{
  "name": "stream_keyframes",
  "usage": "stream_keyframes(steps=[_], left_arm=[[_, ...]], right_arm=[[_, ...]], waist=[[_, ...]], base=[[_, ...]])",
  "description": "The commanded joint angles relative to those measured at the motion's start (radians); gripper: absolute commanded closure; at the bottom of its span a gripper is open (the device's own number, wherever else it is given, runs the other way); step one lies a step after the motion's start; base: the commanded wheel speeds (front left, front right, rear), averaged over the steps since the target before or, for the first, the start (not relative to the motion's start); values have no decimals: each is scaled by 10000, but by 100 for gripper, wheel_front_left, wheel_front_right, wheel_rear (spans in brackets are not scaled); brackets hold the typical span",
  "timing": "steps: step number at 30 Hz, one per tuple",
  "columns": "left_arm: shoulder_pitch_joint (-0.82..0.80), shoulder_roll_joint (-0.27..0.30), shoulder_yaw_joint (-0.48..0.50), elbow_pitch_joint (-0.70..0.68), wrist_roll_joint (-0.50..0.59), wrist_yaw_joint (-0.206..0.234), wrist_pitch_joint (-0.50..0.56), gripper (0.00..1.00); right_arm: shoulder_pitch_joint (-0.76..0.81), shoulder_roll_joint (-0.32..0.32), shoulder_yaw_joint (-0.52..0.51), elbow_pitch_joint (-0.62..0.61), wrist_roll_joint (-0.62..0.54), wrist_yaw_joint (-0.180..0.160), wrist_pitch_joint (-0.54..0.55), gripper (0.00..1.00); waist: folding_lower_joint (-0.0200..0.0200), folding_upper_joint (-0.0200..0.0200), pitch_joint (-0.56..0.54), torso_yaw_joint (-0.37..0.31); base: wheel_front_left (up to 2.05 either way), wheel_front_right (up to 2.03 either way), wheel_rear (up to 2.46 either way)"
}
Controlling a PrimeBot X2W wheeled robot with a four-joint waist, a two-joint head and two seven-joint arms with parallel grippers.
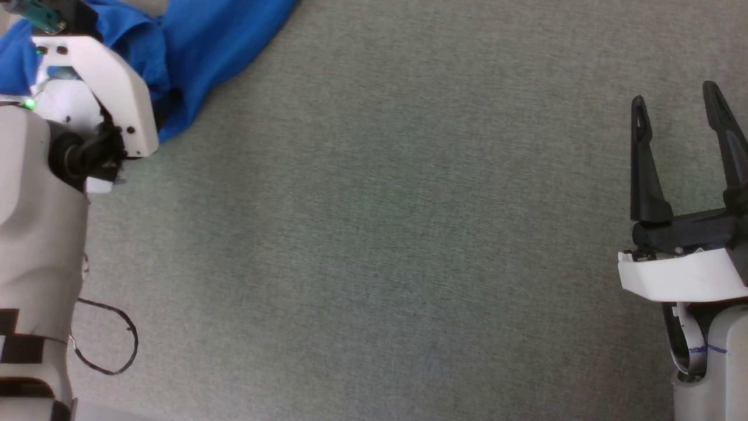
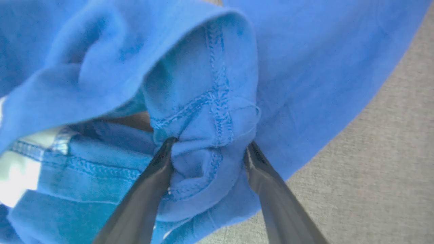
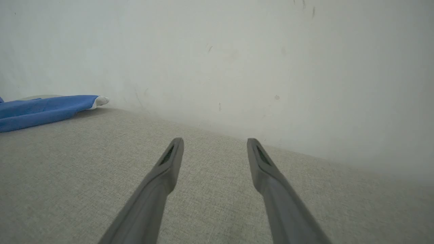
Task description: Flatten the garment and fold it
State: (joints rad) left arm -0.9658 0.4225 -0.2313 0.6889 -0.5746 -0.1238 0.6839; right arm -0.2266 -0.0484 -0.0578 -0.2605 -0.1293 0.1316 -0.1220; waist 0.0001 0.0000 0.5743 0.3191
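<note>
The garment (image 1: 222, 41), bright blue and crumpled, lies at the top left of the grey fabric surface (image 1: 380, 234). My left arm's white wrist (image 1: 111, 88) reaches over it. Close up, my left gripper (image 2: 208, 149) stands open, its two fingers straddling a bunched fold of the garment (image 2: 305, 67) where stitched seams cross. The cloth touches both fingertips. A strip of white trim (image 2: 17, 169) shows at the left. My right gripper (image 1: 675, 96) hovers open and empty at the right edge, far from the cloth. Past my right gripper (image 3: 214, 142), the garment (image 3: 40, 110) lies flat in the distance.
A pale wall (image 3: 271, 51) rises behind the surface in the right wrist view. A thin dark cable loop (image 1: 111, 339) hangs beside my left forearm at the lower left. Bare grey surface stretches between the two arms.
</note>
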Motion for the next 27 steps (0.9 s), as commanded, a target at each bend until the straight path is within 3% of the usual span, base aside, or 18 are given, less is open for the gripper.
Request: stream_keyframes(steps=[1,3,11,20,27], left_arm=[[174,95,-113,145,159,-67,-69,0],[156,189,-203,224,278,-67,-252,100],[-46,456,-269,141,-124,-68,-832,100],[-464,1077,-536,-968,-175,-68,-1642,100],[-984,717,-636,-2175,-546,-45,-1873,100]], right_arm=[[-185,-18,4,-55,83,-9,25,0],[-217,-18,-47,-76,122,-9,-5,0],[-126,-18,-205,284,447,-9,-308,0],[217,-18,-300,1305,1293,-9,-984,0],[834,-18,-659,2017,1987,-9,-1304,0]], waist=[[-1,0,170,-197],[-1,0,185,-249],[-1,0,-397,-311],[-1,0,-2209,-550],[-1,0,-3683,-989]], base=[[0,0,0],[0,0,0],[0,0,0],[0,0,0],[0,0,0]])
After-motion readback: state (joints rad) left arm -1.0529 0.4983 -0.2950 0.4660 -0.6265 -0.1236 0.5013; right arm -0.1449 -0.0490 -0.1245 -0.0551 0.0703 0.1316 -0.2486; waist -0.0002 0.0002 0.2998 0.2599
